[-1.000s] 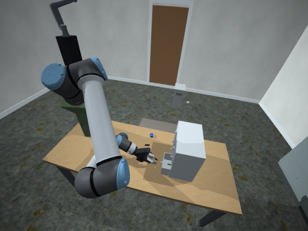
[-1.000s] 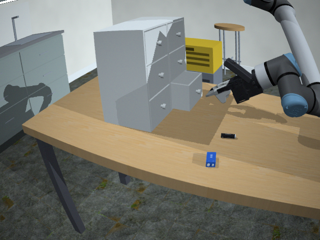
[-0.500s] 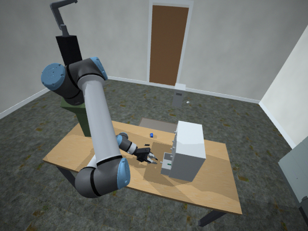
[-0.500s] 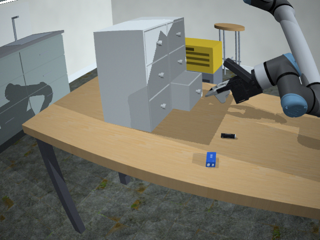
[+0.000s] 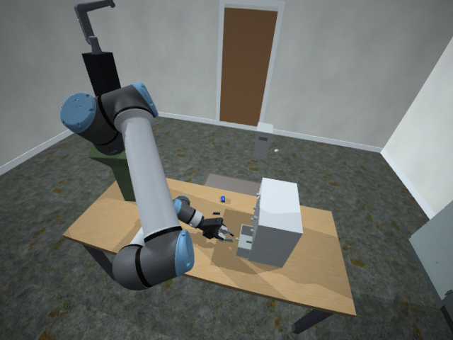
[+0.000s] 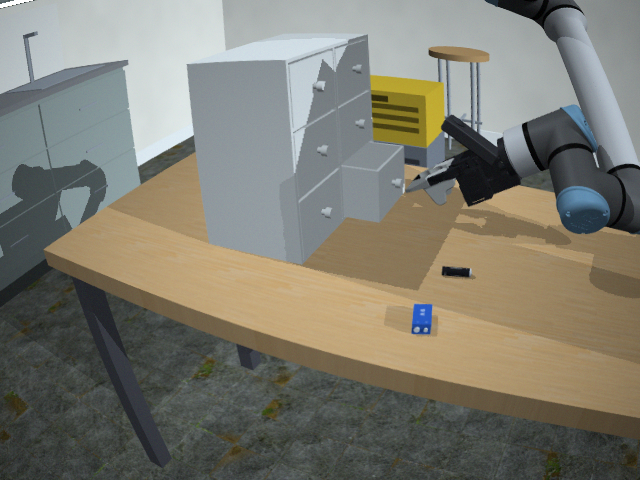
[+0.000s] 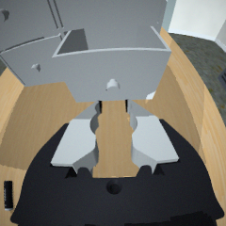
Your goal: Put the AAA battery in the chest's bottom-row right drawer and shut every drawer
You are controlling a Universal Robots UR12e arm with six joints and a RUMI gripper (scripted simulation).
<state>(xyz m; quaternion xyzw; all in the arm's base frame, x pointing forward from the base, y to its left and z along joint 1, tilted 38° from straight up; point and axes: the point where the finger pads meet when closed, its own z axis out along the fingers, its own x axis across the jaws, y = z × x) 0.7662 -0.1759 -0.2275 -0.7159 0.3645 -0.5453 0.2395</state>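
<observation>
With our empty claw (image 5: 232, 237) (image 6: 424, 196) (image 7: 113, 101) slightly parted, we should push the open drawer (image 5: 243, 251) (image 6: 364, 188) (image 7: 141, 71) straight and gently, centred around its knob (image 5: 237, 239) (image 6: 397, 182) (image 7: 112, 85), avoiding skewing the chest (image 5: 276, 223) (image 6: 248, 149).

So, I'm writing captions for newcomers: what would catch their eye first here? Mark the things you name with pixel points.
Probably the tall light-grey chest of drawers (image 5: 279, 208) (image 6: 245, 149) on the wooden table, one bottom drawer (image 5: 244, 252) (image 6: 361, 193) (image 7: 118, 72) pulled out. Then the black claw (image 5: 232, 237) (image 6: 424, 192) (image 7: 113, 101) before that drawer.
</observation>
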